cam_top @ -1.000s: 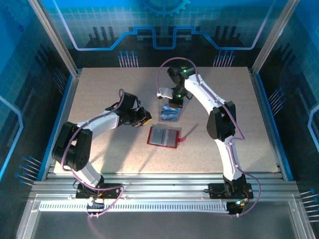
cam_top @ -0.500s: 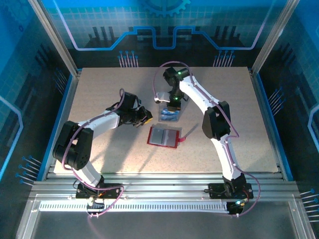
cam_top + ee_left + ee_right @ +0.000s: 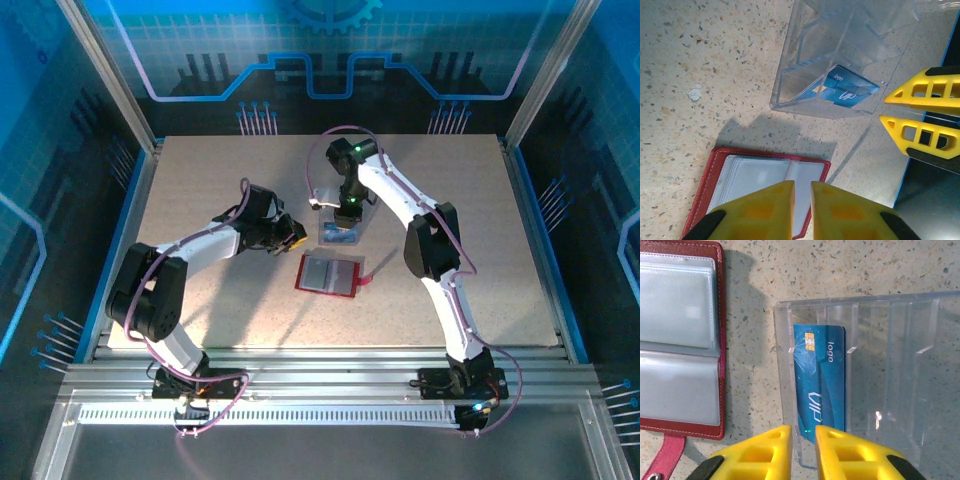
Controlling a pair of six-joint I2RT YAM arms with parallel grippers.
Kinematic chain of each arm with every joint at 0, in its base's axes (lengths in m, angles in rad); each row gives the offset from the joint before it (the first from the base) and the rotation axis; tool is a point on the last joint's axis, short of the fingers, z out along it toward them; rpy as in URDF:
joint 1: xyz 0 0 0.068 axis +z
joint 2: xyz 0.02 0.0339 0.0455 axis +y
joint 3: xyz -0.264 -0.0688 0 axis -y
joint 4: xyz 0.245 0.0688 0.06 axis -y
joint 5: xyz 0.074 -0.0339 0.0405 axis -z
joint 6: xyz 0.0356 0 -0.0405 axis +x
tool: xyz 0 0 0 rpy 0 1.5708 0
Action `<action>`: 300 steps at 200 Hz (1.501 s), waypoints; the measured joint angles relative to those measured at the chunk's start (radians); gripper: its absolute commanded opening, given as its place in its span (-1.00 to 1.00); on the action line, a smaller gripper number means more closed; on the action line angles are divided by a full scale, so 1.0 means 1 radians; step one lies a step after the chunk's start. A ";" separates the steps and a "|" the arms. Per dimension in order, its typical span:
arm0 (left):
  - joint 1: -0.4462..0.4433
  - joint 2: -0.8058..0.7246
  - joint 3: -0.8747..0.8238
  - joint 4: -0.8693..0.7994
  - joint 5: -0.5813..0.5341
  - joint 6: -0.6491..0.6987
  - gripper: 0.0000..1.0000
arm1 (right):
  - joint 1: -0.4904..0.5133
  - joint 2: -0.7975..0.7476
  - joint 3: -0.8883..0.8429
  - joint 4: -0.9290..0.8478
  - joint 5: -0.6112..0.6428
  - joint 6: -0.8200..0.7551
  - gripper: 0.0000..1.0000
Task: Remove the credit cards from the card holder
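Note:
The red card holder (image 3: pixel 328 274) lies open on the table, its grey pockets (image 3: pixel 677 340) up and its strap tab (image 3: pixel 667 460) at the near right. A blue credit card (image 3: pixel 820 380) leans in a slot of a clear acrylic organizer (image 3: pixel 340 234), apart from the holder. My right gripper (image 3: pixel 803 445) hovers over the organizer's edge at the card's lower end, jaws nearly together with nothing held. My left gripper (image 3: pixel 801 200) hangs over the holder (image 3: pixel 755 177), slightly open and empty. The pinkish-white card is hidden.
The clear organizer (image 3: pixel 840 55) has several upright dividers and stands just beyond the holder. The right gripper's yellow fingers (image 3: pixel 920 95) show beside it in the left wrist view. Bare speckled tabletop (image 3: pixel 200 180) surrounds both, with metal frame posts at the edges.
The right arm has lowered over the organizer, covering more of the blue card. The left arm and the holder have not moved.

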 measured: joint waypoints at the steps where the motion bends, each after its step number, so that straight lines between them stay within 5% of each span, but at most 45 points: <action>1: 0.000 0.000 0.000 0.000 0.000 0.000 -0.65 | 0.000 0.000 0.000 0.000 0.001 0.000 -0.56; 90: 0.000 0.039 -0.036 0.024 0.039 0.000 -0.59 | 0.035 -0.185 -0.266 0.185 -0.002 0.234 -0.51; 157: 0.000 0.096 -0.036 0.041 0.069 0.000 -0.53 | 0.113 -0.458 -0.699 0.557 -0.135 0.698 -0.59; 236: -0.002 0.113 -0.070 0.051 0.076 -0.003 -0.44 | 0.087 -0.613 -1.192 1.099 -0.316 1.388 -0.81; 300: -0.023 0.114 -0.097 0.051 0.082 -0.023 -0.31 | 0.037 -0.560 -1.314 1.221 -0.392 1.562 -0.81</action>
